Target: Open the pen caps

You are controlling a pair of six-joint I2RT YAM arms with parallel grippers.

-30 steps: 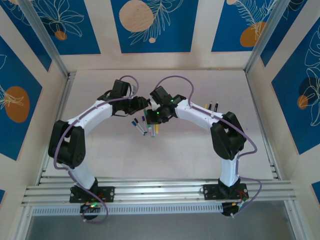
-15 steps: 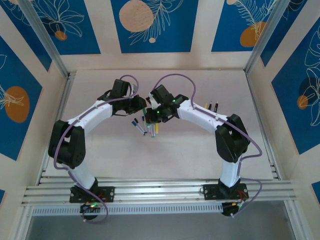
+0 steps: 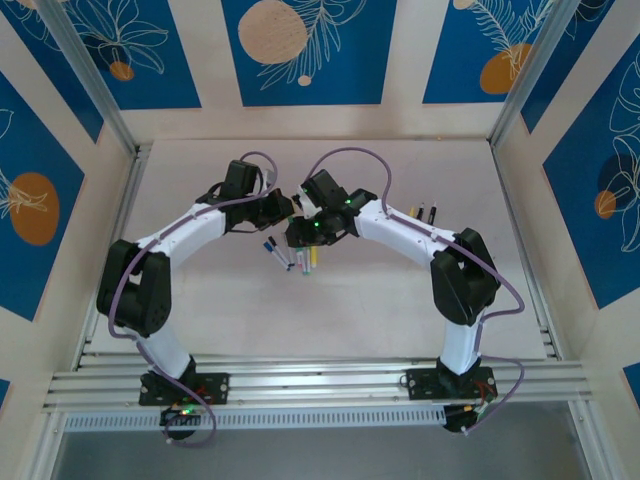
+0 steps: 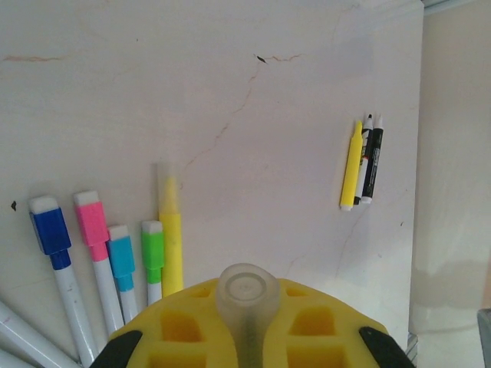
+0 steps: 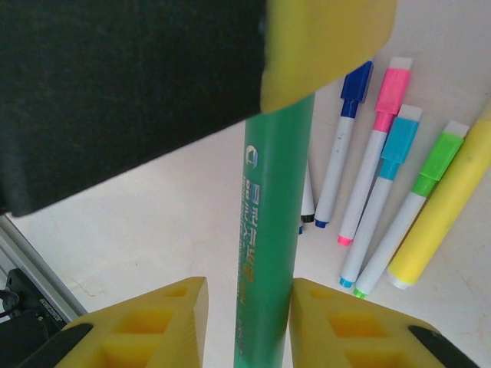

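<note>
- Gripping a translucent cylindrical plastic cap (image 4: pixel 247 295) seen end-on, the left gripper (image 3: pixel 283 209) is clenched, with its yellow fingers (image 4: pixel 180 328) pressed against either side of the cap.
- The right gripper (image 3: pixel 299 233) is closing on a green plastic pen barrel (image 5: pixel 270 222). The barrel runs lengthwise between that gripper's own yellow fingers (image 5: pixel 146 326), and a thin strip of table shows beside it on one side.
- In the right wrist view, the far end of the green barrel passes under the left gripper's yellow finger and black body. Whether the cap is seated on the barrel or drawn off it cannot be told.
- In the top view, the two grippers meet tip to tip above the middle of the off-white table (image 3: pixel 400 290).
- Four white-barrelled markers lie side by side on the table below the grippers, each with its cap on: a blue cap (image 4: pixel 50 230), a pink cap (image 4: pixel 90 218), a cyan cap (image 4: pixel 120 254) and a green cap (image 4: pixel 152 249).
- A yellow highlighter (image 4: pixel 172 257) lies just beside the green-capped marker and parallel to it, with a clear cap over its tip.
- Well apart from this row, near the table's right edge, a thin yellow pen (image 4: pixel 351 165) lies against two black pens (image 4: pixel 370 157), all three parallel.
</note>
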